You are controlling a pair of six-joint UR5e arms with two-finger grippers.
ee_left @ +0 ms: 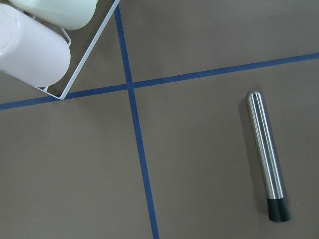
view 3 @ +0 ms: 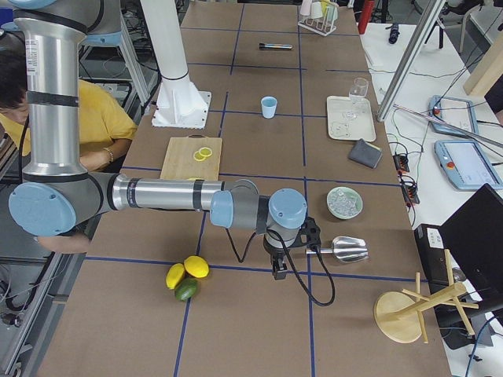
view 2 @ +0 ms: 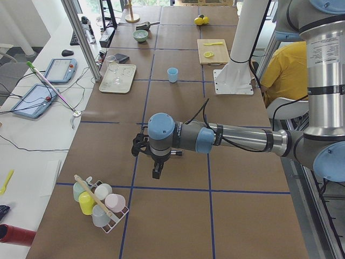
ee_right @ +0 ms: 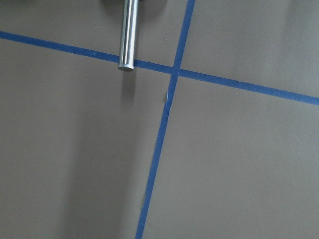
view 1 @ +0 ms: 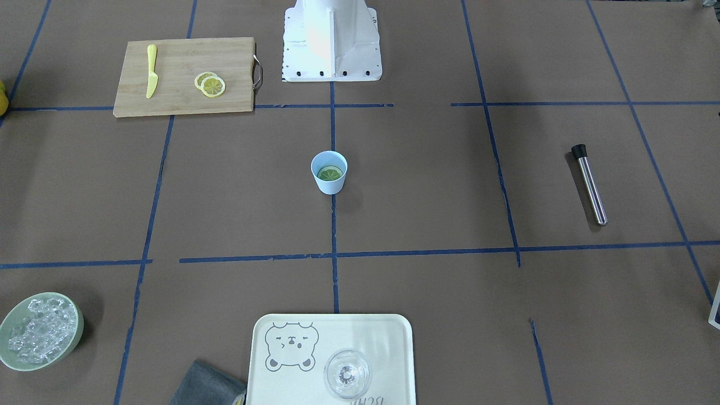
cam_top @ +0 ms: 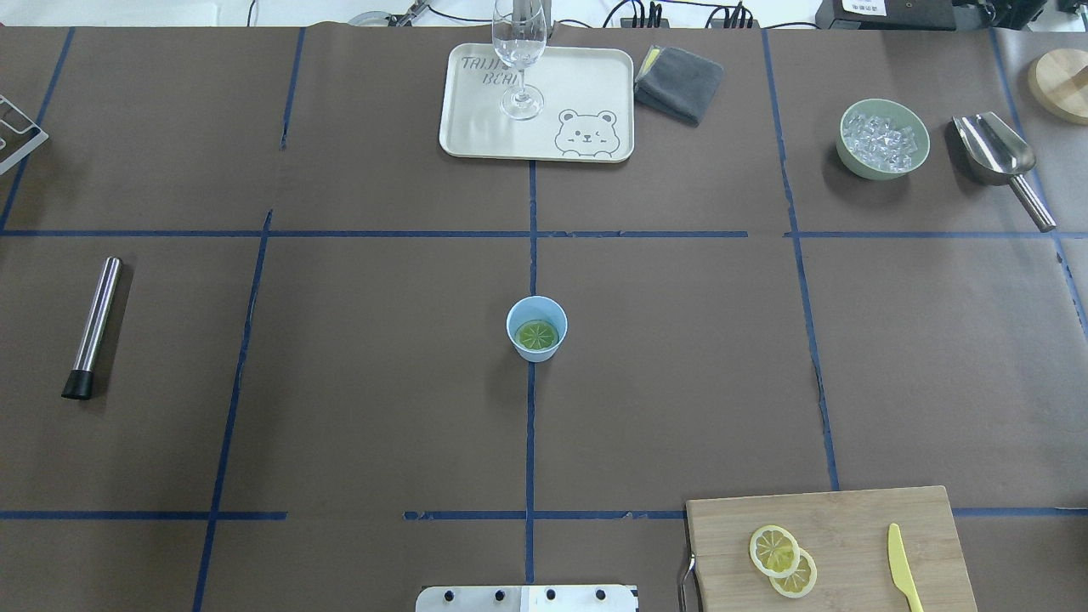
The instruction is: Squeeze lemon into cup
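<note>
Risk lies mainly in the reach. The lemon slice (cam_top: 536,335) lies flat at the bottom of the cup (view 1: 329,187), below the rim. An end effector going in after it would have to enter a narrow mouth. A finger catching the rim or wall would likely tip or shove the light cup, which nothing steadies. A thin slice lying flat also offers little edge to pinch, so a slip looks probable.

The cup stands upright at the middle of the counter (cam_top: 340,382). The left end effector (view 2: 156,168) hangs at one end, near a metal rod (ee_left: 266,154) and a rack (view 2: 102,208). From it, the cup is well apart, past the rod. The right end effector (view 3: 277,267) hangs at the opposite end, just beside a scoop (view 3: 346,249). From it, the cup is also well apart, with the cutting board (cam_top: 858,518) bearing spare slices (cam_top: 775,549) off to one side. Both end effectors are released; only the side views show them.
</note>
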